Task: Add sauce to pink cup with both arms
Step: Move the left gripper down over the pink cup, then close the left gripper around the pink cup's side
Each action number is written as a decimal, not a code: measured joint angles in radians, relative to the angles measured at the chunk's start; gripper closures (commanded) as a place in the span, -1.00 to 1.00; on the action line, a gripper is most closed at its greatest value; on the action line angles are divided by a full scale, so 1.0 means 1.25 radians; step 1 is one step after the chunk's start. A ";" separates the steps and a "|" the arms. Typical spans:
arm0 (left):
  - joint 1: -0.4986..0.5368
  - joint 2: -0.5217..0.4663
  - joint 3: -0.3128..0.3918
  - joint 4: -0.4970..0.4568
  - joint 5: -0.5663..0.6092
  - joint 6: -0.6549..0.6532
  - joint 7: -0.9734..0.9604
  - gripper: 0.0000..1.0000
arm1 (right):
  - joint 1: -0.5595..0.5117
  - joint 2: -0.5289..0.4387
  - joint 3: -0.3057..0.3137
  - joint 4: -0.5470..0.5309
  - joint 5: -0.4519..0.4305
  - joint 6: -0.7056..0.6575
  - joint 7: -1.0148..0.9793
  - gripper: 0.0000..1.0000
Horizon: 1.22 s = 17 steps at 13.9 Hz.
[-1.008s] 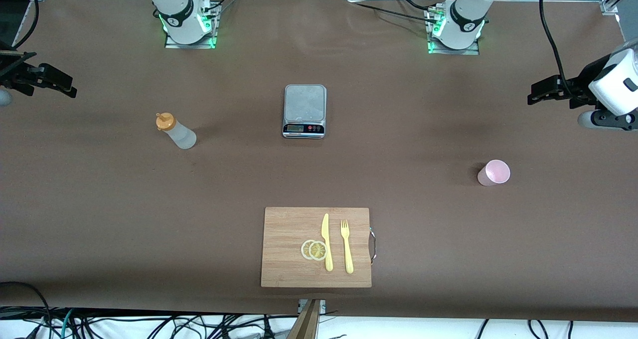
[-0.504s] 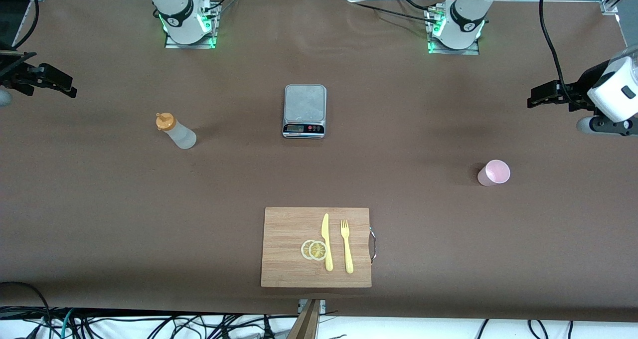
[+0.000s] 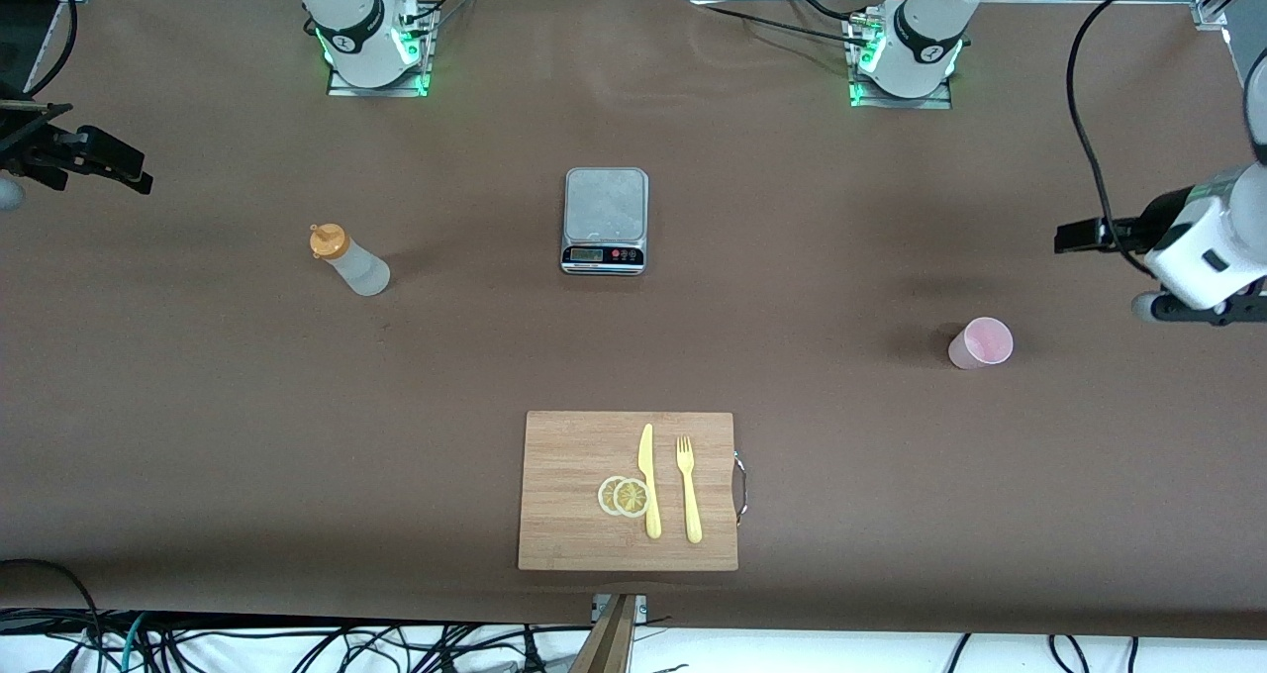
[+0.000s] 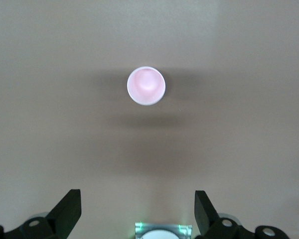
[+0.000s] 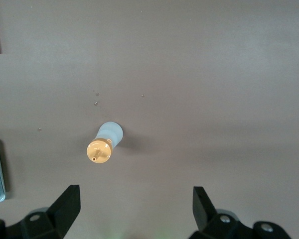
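**Both grippers hanging open above the table, bottle and cup standing free**

Nearest the front camera, a wooden cutting board (image 3: 628, 490) is lying on the brown table (image 3: 198, 406), carrying two lemon slices (image 3: 624, 496), a yellow knife (image 3: 648, 480) and a yellow fork (image 3: 688, 488) side by side.

Farther from the camera, toward the left arm's end of the table, the pink cup (image 3: 981, 343) is standing upright with nothing touching it. The left gripper (image 3: 1079, 235) is hanging in the air over the table edge at that end, well apart from the cup; in the left wrist view its fingers (image 4: 67, 211) are showing spread wide with nothing between them, and the cup (image 4: 146, 85) is sitting below, its rim facing up.

Toward the right arm's end, the sauce (image 3: 348, 260) is standing upright on the table, orange cap on top. The right gripper (image 3: 109, 163) is waiting in the air over that end's edge, well apart from the bottle; the right wrist view is showing its fingers (image 5: 65, 206) wide and empty, with the sauce (image 5: 104, 143) below.

A kitchen scale (image 3: 605, 220) is sitting mid-table, farther from the camera than the board.
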 measured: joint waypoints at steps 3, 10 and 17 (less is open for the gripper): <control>0.004 0.021 0.012 -0.094 0.009 0.144 0.043 -1.00 | 0.000 0.000 0.000 0.000 0.000 0.000 0.000 -1.00; 0.033 0.063 0.026 -0.256 0.012 0.385 0.097 -0.98 | 0.000 0.000 0.000 0.000 0.000 0.000 0.000 -1.00; 0.048 0.135 0.030 -0.275 0.012 0.510 0.143 -0.97 | 0.000 0.000 0.000 0.000 0.000 0.000 0.000 -1.00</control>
